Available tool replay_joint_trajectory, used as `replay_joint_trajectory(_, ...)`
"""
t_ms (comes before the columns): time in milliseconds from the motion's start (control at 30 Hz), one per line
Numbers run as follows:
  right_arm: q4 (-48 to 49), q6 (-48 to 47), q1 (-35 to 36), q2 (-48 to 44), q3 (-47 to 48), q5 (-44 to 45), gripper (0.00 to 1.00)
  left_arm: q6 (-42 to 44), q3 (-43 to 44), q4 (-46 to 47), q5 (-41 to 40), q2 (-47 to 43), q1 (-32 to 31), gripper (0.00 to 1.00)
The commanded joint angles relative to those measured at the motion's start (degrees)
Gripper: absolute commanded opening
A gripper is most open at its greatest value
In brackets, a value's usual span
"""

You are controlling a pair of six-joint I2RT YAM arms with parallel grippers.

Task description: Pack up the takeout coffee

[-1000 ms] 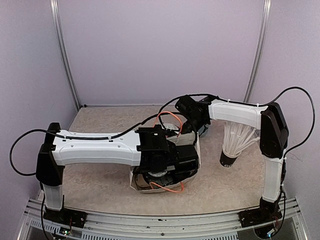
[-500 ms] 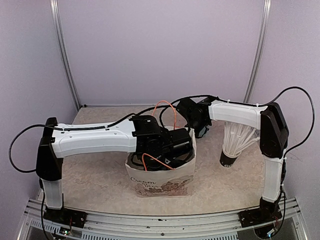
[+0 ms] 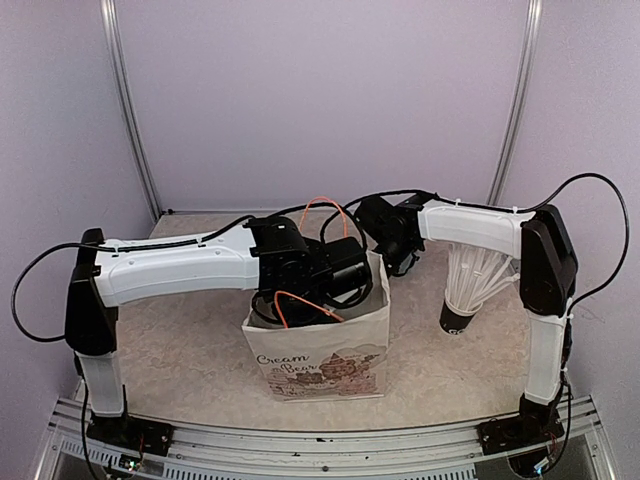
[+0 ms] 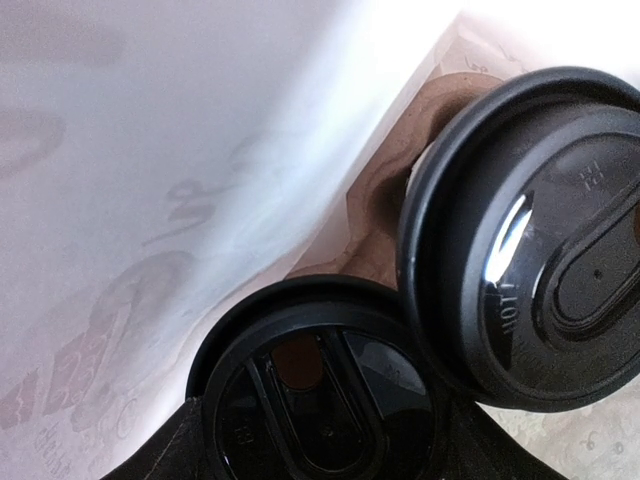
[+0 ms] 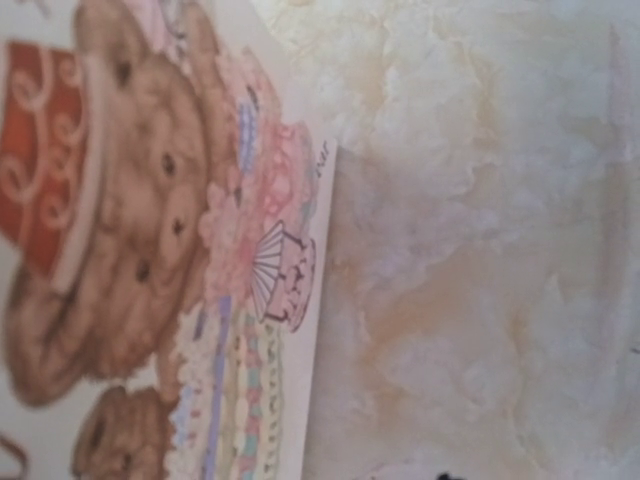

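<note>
Inside the bag (image 3: 318, 352), one lidded cup sits between the left pincer's fingers, the other beside it, grip indiscernible.

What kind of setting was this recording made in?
Probably a lab test booth rather than a real café: plain lilac walls on metal posts, arms bolted to a rail, and a paper bag on the table.

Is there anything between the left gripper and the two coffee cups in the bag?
Nothing visible does. The left wrist view looks straight onto the lower cup and the upper cup, in a brown carrier inside the paper bag.
</note>
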Motion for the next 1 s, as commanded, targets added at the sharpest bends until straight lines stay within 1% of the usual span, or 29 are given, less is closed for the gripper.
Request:
replay_joint_trajectory(0,-1.46,0.50,0.01,-1.39,0.10,-1.35,0.49,-3.33,0.60,-0.88,2.72,-0.32,0.44,0.69)
replay_joint_trajectory(100,-1.52,0.60,-0.04,-1.77,0.06,-0.93,0.49,-3.82,1.35,-0.35,2.66,-0.75,0.44,0.75)
replay_joint_trajectory(200,-1.45,0.68,-0.08,-2.26,-0.46,-0.64,0.49,-3.99,3.57,-0.75,2.53,-0.63,0.52,0.78)
replay_joint_trajectory(433,-1.05,1.17,-0.43,-3.14,-1.28,-0.64,0.49,-4.45,7.79,-2.74,1.40,0.25,0.48,0.82)
replay_joint_trajectory(467,-0.95,1.23,-0.55,-3.26,-1.42,-0.64,0.49,-4.59,8.16,-2.93,1.35,0.20,0.44,0.96)
replay_joint_trajectory(500,-0.73,1.42,-0.64,-3.28,-1.60,-0.52,0.49,-4.64,8.15,-2.87,1.34,-0.01,0.44,0.98)
replay_joint_trajectory(700,-0.68,2.31,-1.05,-3.48,-1.48,-0.30,0.49,-3.70,8.75,-2.10,1.56,-1.44,0.44,0.99)
replay_joint_trajectory(967,-2.32,2.50,-2.42,-4.16,-1.16,-0.11,0.49,-2.89,14.94,-3.43,0.57,-2.98,0.52,0.99)
